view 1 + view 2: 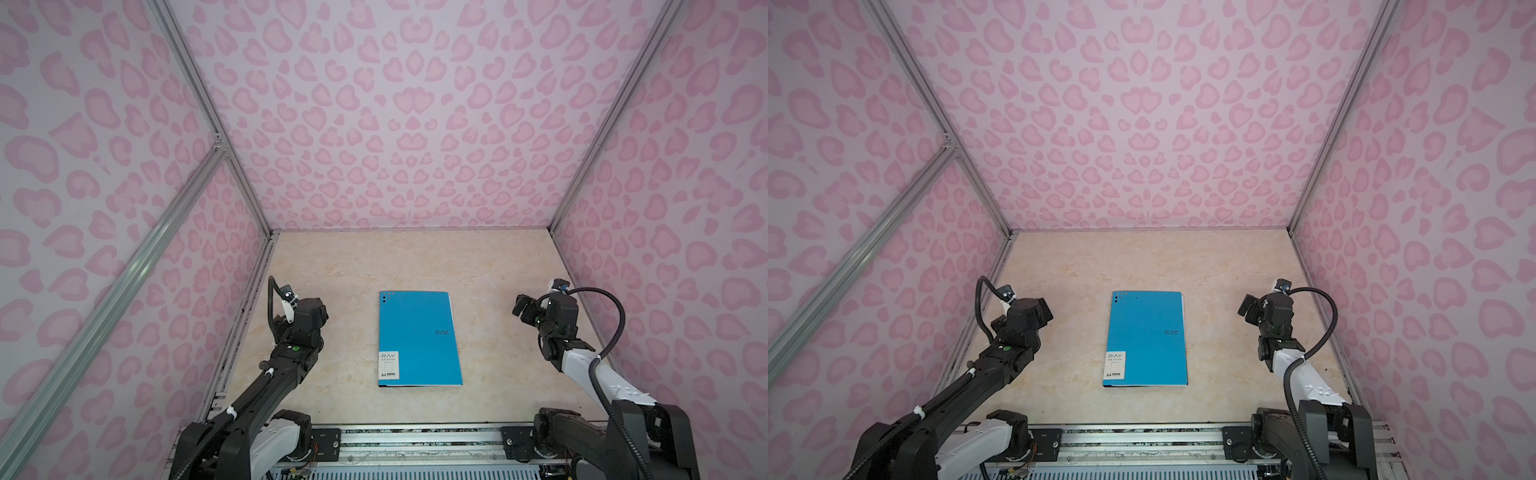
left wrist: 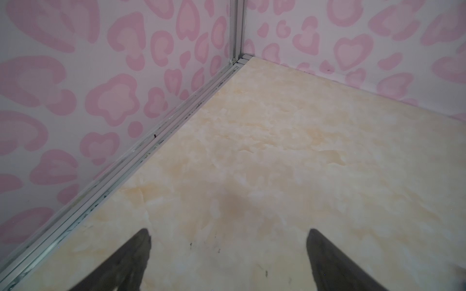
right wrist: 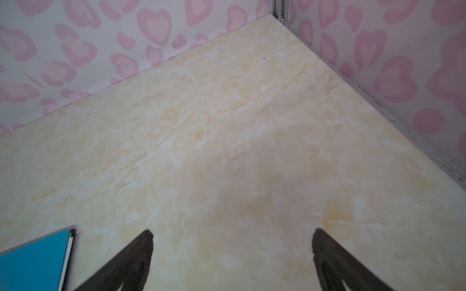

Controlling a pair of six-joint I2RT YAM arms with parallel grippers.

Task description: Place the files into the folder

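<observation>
The blue folder lies shut and flat in the middle of the table in both top views, its white "RAY" label at the near left corner. Its far corner shows in the right wrist view, with a thin white edge along its side. The files are not in view as loose sheets. My left gripper is open over bare table, left of the folder, facing the back left corner. My right gripper is open over bare table, right of the folder. Neither holds anything.
The beige marble-look table is enclosed by pink heart-patterned walls on three sides, with metal frame rails along the left edge. Both arm bases sit on a metal rail at the front edge.
</observation>
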